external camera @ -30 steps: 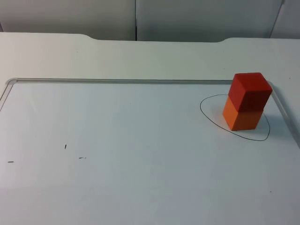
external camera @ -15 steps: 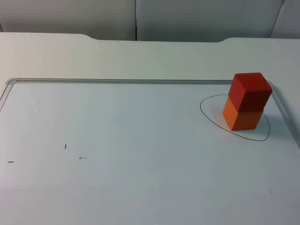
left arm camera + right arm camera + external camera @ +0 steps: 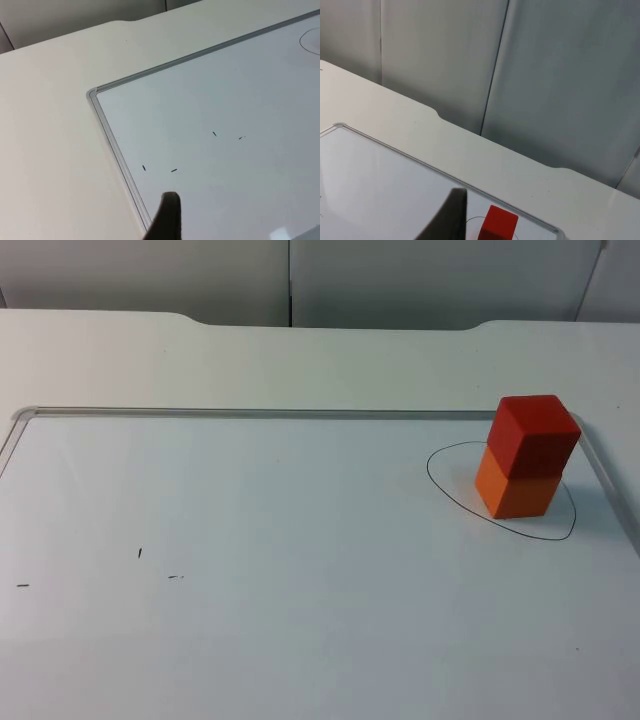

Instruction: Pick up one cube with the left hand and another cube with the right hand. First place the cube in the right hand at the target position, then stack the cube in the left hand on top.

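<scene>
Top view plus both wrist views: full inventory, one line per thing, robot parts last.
red cube: 1, red, stacked on the orange cube, lined up squarely with it.
orange cube: 1, orange, on the whiteboard inside the drawn outline.
target outline: 1, thin black line, near the whiteboard's far right corner.
whiteboard: 1, white with silver frame, flat on the table, a few small black marks.
table: 1, white.
partition wall: 1, grey, behind the table.
left gripper fingertip: 1, black, above the whiteboard's edge.
right gripper fingertip: 1, black, near the red cube.

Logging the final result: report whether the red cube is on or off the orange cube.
On. The red cube rests squarely atop the orange cube, inside the drawn outline on the whiteboard.
</scene>
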Motion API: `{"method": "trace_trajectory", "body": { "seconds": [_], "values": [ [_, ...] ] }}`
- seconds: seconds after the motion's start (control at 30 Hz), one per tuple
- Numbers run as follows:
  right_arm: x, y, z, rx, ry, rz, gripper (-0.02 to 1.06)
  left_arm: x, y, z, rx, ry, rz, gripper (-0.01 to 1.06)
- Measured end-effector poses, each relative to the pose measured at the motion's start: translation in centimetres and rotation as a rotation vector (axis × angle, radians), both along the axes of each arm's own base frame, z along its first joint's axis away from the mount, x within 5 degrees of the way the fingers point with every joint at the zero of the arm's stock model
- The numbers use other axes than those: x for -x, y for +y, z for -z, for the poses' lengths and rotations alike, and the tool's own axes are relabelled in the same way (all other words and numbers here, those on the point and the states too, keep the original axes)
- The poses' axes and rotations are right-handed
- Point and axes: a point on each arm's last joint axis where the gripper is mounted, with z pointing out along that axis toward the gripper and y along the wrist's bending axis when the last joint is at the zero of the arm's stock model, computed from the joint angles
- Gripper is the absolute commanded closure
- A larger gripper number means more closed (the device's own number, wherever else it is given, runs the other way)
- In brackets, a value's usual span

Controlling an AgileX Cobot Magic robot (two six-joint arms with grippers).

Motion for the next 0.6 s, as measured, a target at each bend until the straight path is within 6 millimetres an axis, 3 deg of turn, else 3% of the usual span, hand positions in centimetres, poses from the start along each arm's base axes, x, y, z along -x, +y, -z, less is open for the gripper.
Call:
{"method": "trace_trajectory", "body": {
  "seconds": [0.1, 0.2, 0.23, 0.27, 0.6],
  "values": [
    [0.0, 0.0, 0.0, 0.0, 0.0, 0.0, 0.0, 0.0, -0.01, -0.01, 0.002, -0.001, 0.001, 0.27],
    [0.0, 0.0, 0.0, 0.0, 0.0, 0.0, 0.0, 0.0, -0.01, -0.01, -0.001, -0.002, 0.002, 0.09],
    [0.0, 0.0, 0.0, 0.0, 0.0, 0.0, 0.0, 0.0, -0.01, -0.01, -0.003, -0.003, 0.003, 0.09],
    [0.0, 0.0, 0.0, 0.0, 0.0, 0.0, 0.0, -0.01, -0.01, -0.02, -0.002, -0.003, 0.003, -0.01],
    [0.69, -0.2, 0.94, 0.028, 0.098, -0.006, 0.0, 0.0, -0.03, -0.02, -0.004, -0.003, 0.006, 0.0]
  ]
}}
